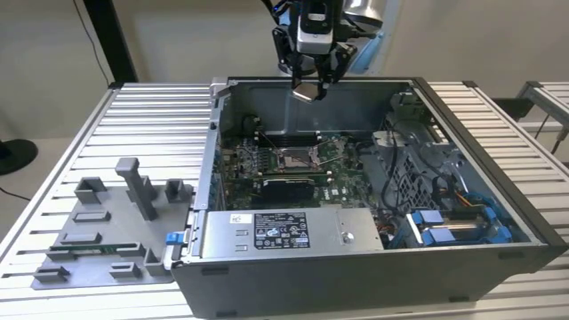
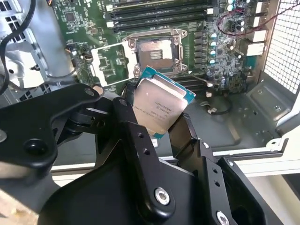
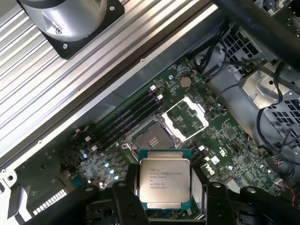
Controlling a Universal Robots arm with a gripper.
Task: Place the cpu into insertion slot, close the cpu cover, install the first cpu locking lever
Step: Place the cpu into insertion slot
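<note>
Two fingers (image 3: 123, 199) grip the cpu (image 3: 164, 180) by opposite edges, and we judge it well above the insertion slot (image 3: 151, 137), whose cpu cover (image 3: 188, 116) lies flipped open just beside it.

Holding the cpu (image 1: 307, 92) tilted in the gripper (image 1: 308, 81), up above the open computer case (image 1: 356, 280) near its back wall. Well clear of the insertion slot (image 1: 294, 159), down below the gripper on the green board (image 1: 238, 167). Far from the grey fixture tray (image 1: 98, 220), low toward the exterior view's left of the gripper.
</note>
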